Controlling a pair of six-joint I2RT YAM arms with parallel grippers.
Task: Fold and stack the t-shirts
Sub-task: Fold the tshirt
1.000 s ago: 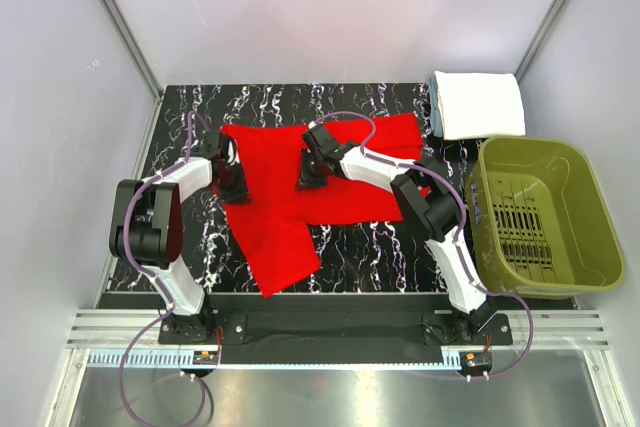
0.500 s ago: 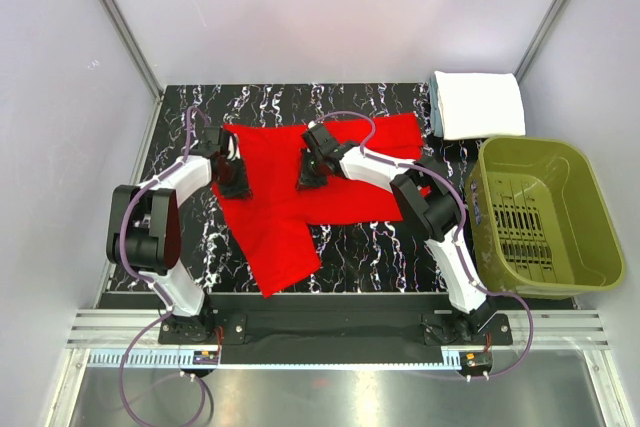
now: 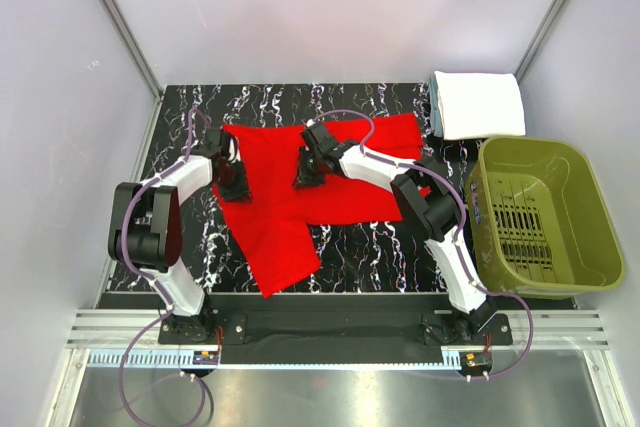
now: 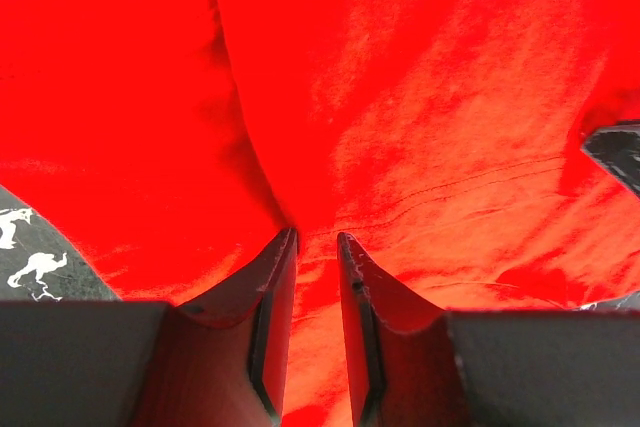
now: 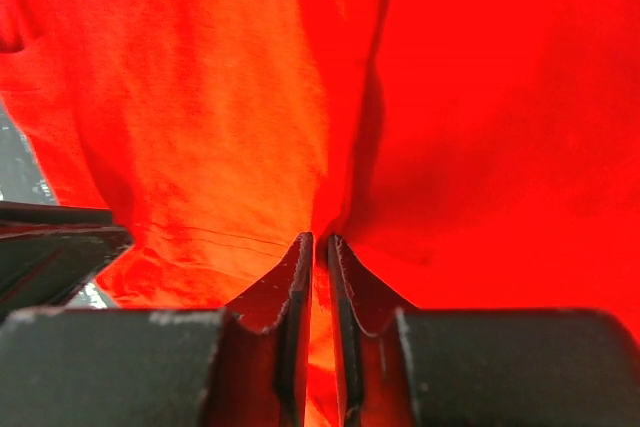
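Pale walls (image 3: 330, 17) enclose the black marbled counter (image 3: 370, 247). The red t-shirt (image 3: 285, 242) lies spread and wrinkled, centre-left. An olive basket (image 3: 540, 212) stands right, with a folded white t-shirt (image 3: 480, 102) beyond it. Left jaws and right jaws each pinch red cloth.

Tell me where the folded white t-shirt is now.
In the top view, the folded white cloth t-shirt lies at the far right corner of the black marbled table, just beyond the olive-green plastic basket and right of the spread bright red cloth t-shirt.
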